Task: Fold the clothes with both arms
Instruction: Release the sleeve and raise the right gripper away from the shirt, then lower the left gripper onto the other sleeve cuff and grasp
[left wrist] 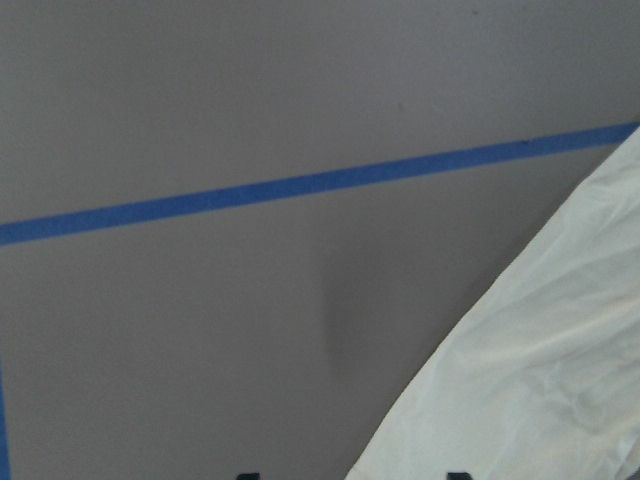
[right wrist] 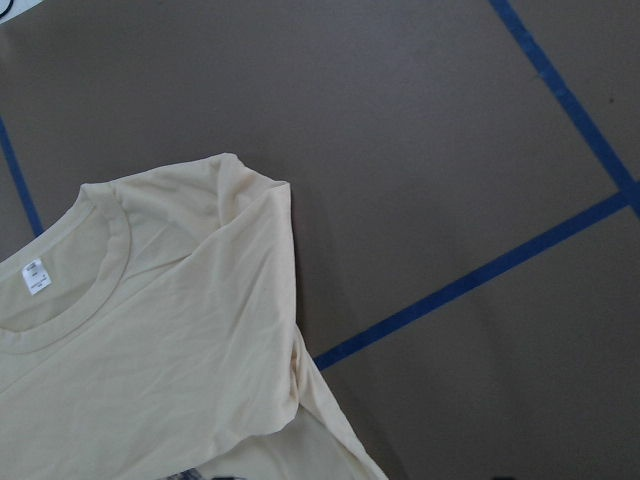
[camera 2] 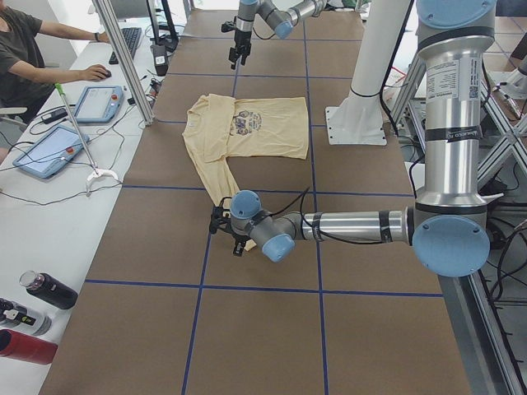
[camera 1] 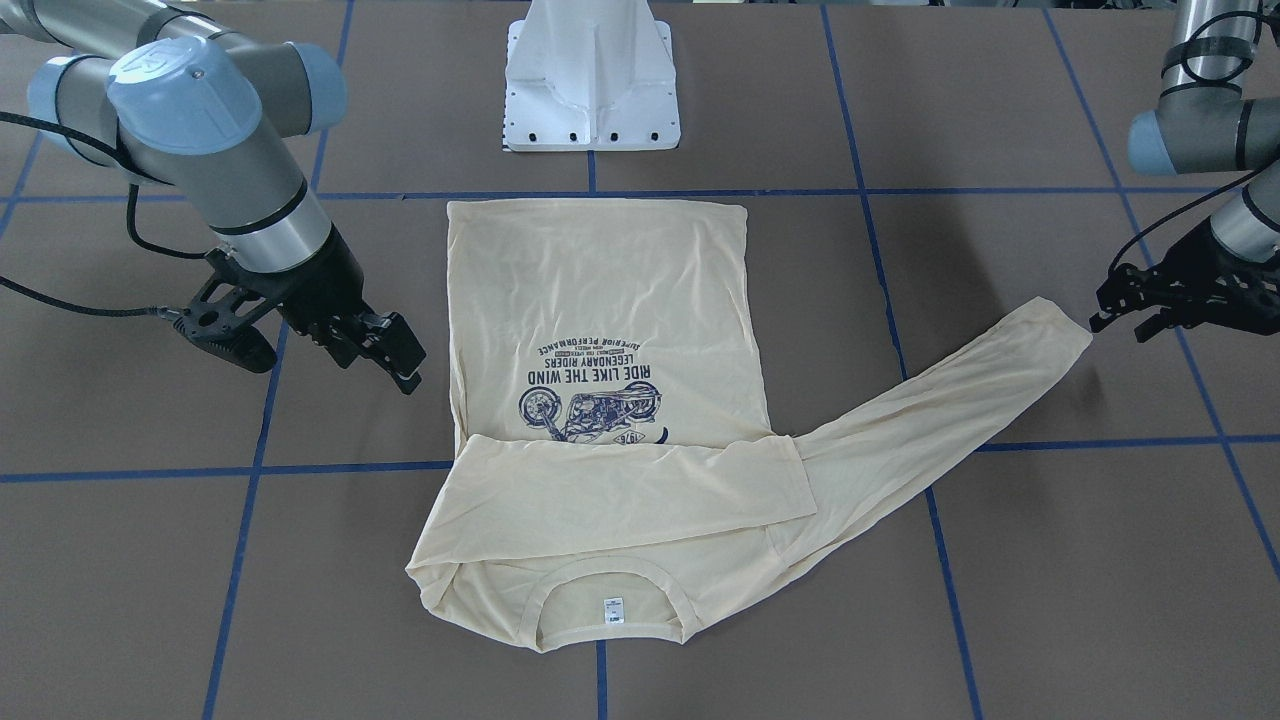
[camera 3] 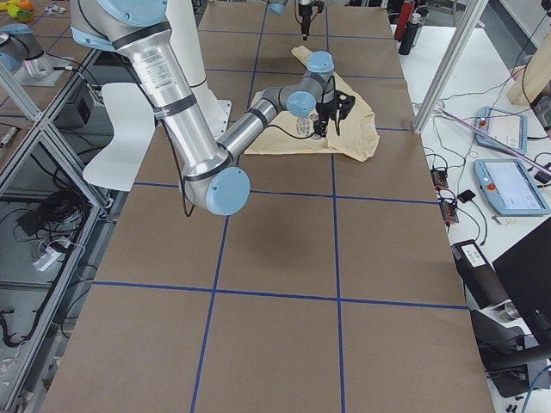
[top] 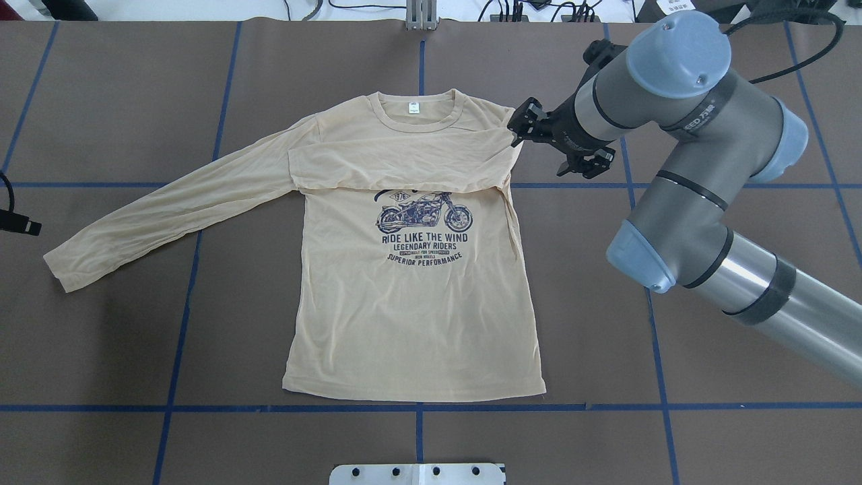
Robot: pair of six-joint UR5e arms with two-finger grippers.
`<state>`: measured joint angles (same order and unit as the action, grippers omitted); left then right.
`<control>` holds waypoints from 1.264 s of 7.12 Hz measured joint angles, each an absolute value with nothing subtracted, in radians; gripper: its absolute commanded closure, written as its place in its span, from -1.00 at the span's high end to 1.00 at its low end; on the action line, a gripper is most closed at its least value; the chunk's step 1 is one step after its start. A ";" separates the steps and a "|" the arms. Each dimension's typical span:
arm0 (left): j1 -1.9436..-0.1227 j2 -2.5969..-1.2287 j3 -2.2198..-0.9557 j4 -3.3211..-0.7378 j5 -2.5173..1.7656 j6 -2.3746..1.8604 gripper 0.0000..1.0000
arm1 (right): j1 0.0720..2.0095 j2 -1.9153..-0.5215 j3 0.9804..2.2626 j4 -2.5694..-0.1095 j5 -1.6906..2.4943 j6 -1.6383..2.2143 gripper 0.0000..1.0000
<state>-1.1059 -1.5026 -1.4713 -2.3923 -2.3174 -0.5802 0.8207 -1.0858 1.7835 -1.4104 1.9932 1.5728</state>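
- T-shirt (top: 411,316) lies flat on the brown worktop (top: 101,350), print up. Its long axis runs from collar to hem, with the hem toward the white pedestal (camera 1: 592,75).
- Thin, wrinkled knit. One sleeve (top: 397,158) is folded across the chest.
- Left gripper (camera 1: 1120,325) and right gripper (camera 1: 390,355): jaws released, holding nothing.

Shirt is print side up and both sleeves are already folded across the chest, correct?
The shirt is print side up, but only one sleeve is folded across the chest; the other sleeve lies stretched out, as the overhead exterior view shows.
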 measured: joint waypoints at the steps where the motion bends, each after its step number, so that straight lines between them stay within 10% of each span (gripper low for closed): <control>1: -1.101 -1.504 -1.460 -2.394 -2.333 -0.578 0.10 | 0.837 -1.133 1.808 -1.421 1.994 1.533 0.77; 9: -1.055 -1.534 -1.413 -2.394 -2.331 -0.576 -0.12 | 0.859 -1.246 1.857 -1.424 1.994 1.440 0.78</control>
